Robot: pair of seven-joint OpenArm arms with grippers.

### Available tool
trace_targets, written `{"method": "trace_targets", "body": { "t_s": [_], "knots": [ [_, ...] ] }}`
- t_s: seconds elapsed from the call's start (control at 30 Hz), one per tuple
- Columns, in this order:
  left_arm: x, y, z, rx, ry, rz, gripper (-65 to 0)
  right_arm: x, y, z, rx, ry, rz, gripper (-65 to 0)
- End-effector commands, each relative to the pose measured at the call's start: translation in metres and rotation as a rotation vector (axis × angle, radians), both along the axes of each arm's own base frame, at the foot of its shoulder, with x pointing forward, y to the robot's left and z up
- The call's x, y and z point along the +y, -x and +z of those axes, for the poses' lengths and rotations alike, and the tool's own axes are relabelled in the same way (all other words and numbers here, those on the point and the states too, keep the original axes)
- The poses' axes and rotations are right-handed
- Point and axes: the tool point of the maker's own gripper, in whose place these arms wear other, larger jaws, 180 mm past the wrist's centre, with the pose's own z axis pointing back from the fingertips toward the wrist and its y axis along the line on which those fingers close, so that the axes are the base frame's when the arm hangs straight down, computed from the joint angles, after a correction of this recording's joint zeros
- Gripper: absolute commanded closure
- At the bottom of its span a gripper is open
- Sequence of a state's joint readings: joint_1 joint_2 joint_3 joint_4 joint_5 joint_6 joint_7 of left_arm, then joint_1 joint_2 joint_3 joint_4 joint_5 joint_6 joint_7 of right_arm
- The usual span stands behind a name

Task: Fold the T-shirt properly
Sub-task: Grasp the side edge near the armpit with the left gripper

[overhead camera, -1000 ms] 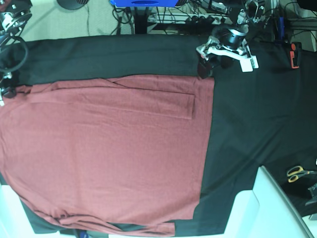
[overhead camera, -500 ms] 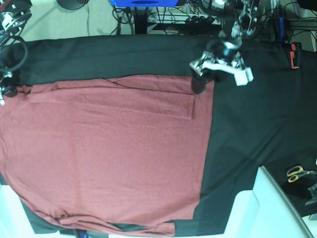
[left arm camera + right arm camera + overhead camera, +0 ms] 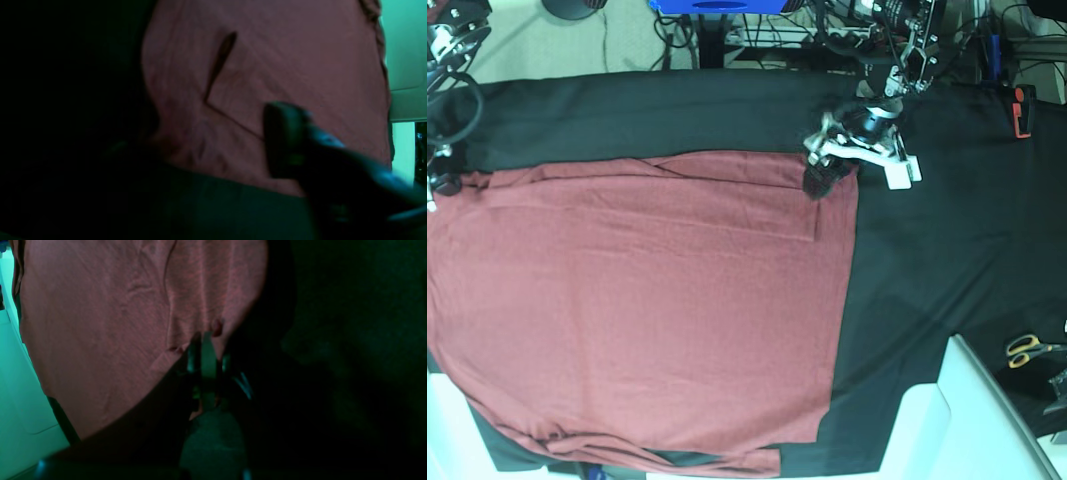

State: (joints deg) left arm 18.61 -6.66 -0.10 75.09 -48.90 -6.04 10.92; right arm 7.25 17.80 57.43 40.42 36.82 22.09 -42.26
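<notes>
The T-shirt (image 3: 637, 310) lies spread flat over the black cloth sheet (image 3: 947, 220), taking up the left and middle of the table and running off the left edge of the base view. One long sleeve is folded in across the body, its cuff ending near the shirt's far right corner. The near hem is bunched and wrinkled close to the table's near edge.

The left gripper (image 3: 827, 172) is down at that far right corner of the shirt, right on the edge where red fabric meets black cloth. One dark finger (image 3: 287, 140) shows in the left wrist view, lying over the red fabric just beside the sleeve cuff; the other finger I cannot make out, so I cannot tell how wide the jaws stand or whether any cloth is between them.

The right gripper (image 3: 208, 340) sits at the far left corner of the shirt, at the left edge of the base view. In its wrist view the jaws are pressed together with a puckered tuck of red fabric pinched between them, folds radiating away from the tips.

Off to the right, well apart from the shirt, a pair of yellow-handled scissors (image 3: 1030, 349) lies near the table's edge.
</notes>
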Motion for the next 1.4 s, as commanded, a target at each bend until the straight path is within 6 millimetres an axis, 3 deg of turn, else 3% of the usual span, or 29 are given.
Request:
{"method": "trace_targets", "body": {
  "t_s": [0.0, 0.07, 0.1, 0.27, 0.4, 0.6, 0.8, 1.0, 1.13, 1.37],
  "knots": [
    [-0.004, 0.009, -0.006, 0.04, 0.005, -0.016, -25.3, -0.016, -0.01, 0.015, -0.042, 0.036, -0.005, -0.2],
    [-0.004, 0.008, -0.006, 0.038, 0.005, -0.016, -4.9, -0.016, -0.01, 0.015, -0.043, 0.037, -0.006, -0.2],
    [-0.004, 0.008, -0.005, 0.035, 0.005, -0.017, 0.0, -0.016, -0.01, 0.015, -0.043, 0.037, -0.006, -0.2],
    [-0.001, 0.005, 0.006, 0.009, -0.003, -0.023, 0.0, -0.019, -0.004, 0.015, -0.035, 0.047, -0.004, -0.2],
    [0.006, 0.014, 0.02, -0.014, -0.028, -0.042, 0.0, -0.036, 0.004, 0.032, -0.042, 0.132, 0.009, -0.2],
    [0.0, 0.027, 0.037, -0.04, -0.024, -0.058, 0.0, -0.038, 0.01, 0.051, -0.033, 0.184, 0.063, -0.2],
    [0.0, 0.037, 0.046, -0.045, -0.03, -0.074, 0.0, -0.047, 0.035, 0.052, -0.011, 0.113, -0.001, -0.2],
    [0.009, 0.047, 0.052, -0.042, -0.063, -0.106, 0.0, -0.044, 0.06, 0.042, 0.05, 0.087, 0.011, -0.2],
    [0.01, 0.057, 0.054, -0.032, -0.069, -0.118, 0.0, -0.029, 0.076, 0.028, 0.083, 0.059, 0.018, -0.2],
    [0.015, 0.073, 0.05, 0.001, -0.083, -0.13, 0.0, -0.025, 0.088, 0.045, 0.085, 0.163, 0.045, -0.2]
  ]
}}
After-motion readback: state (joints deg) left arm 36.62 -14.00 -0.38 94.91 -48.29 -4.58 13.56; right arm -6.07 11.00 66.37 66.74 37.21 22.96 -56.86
